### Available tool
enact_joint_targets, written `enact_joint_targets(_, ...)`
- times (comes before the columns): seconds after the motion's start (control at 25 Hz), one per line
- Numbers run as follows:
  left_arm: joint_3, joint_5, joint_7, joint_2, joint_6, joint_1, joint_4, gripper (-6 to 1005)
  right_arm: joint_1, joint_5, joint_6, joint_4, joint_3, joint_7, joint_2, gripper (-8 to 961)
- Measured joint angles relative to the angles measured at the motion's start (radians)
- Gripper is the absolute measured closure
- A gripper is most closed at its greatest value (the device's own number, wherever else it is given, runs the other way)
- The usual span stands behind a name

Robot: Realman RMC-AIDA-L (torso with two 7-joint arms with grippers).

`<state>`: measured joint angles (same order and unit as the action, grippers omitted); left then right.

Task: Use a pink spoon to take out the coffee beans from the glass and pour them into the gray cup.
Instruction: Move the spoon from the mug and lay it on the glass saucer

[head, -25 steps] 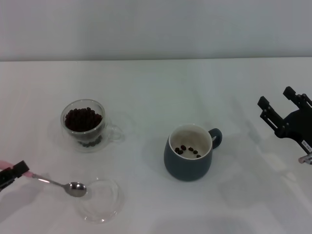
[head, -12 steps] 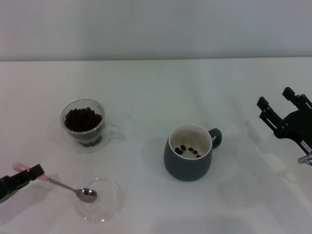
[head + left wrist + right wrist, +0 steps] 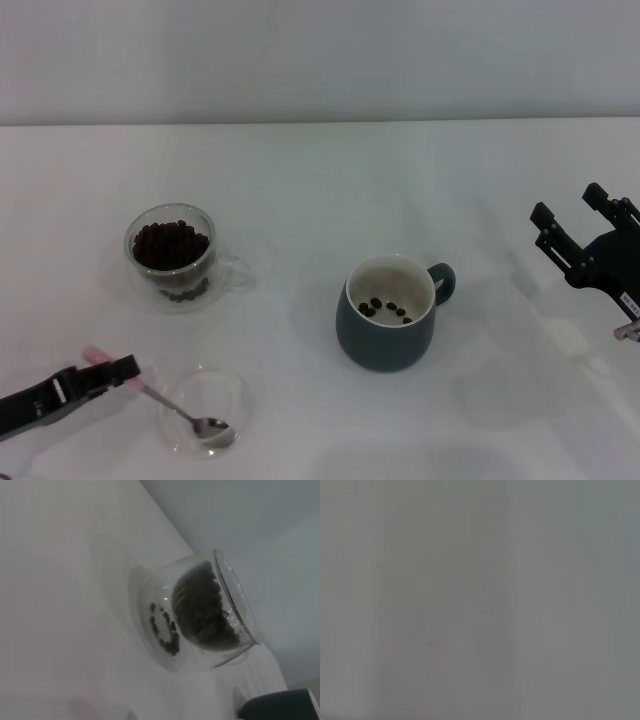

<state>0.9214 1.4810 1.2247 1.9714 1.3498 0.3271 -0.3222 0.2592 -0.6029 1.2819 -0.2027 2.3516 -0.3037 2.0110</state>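
Note:
The glass full of coffee beans stands at the left; it also shows in the left wrist view with its beans. The gray cup stands at the middle with a few beans inside. My left gripper at the lower left is shut on the pink spoon by its handle. The spoon's silver bowl rests in the flat glass dish. My right gripper is open and empty at the right edge.
The white table runs back to a pale wall. The flat clear dish sits in front of the glass near the table's front edge. A dark edge of the gray cup shows in the left wrist view.
My left gripper has moved right and toward the front with the spoon. The spoon's bowl went from the left edge of the dish to further inside it. The right arm barely moved.

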Motion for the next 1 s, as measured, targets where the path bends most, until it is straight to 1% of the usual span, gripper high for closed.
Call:
enact_joint_targets(0.12, 0.0, -0.002, 0.0, 0.007, -0.002, 0.009, -0.004, 869, 0.0, 0.0, 0.0, 0.002, 0.0, 0.0, 0.0, 200)
enact_joint_targets(0.32, -0.013, 0.015, 0.005, 0.008, -0.013, 0.011, -0.007, 869, -0.004, -0.002, 0.0, 0.005, -0.001, 0.0, 0.0, 200)
enact_joint_targets(0.4, -0.023, 0.015, 0.032, 0.012, -0.018, 0.011, -0.007, 870, -0.005, -0.004, 0.0, 0.006, -0.003, 0.0, 0.0, 200)
enact_joint_targets(0.48, -0.027, 0.018, 0.077, 0.023, -0.021, 0.01, -0.008, 870, -0.005, -0.005, 0.0, 0.006, -0.005, 0.0, 0.0, 200)
enact_joint_targets(0.64, -0.03, 0.019, 0.081, 0.026, -0.019, 0.024, -0.009, 785, -0.006, -0.007, 0.001, 0.006, -0.006, 0.0, 0.0, 200)
enact_joint_targets(0.92, -0.031, 0.018, 0.081, 0.026, -0.023, 0.033, -0.009, 563, -0.005, -0.008, 0.001, 0.006, -0.009, 0.0, 0.0, 199)
enact_joint_targets(1.0, -0.038, 0.018, 0.081, 0.025, -0.026, 0.031, -0.009, 516, -0.005, -0.008, 0.001, 0.005, -0.009, 0.0, 0.0, 199)
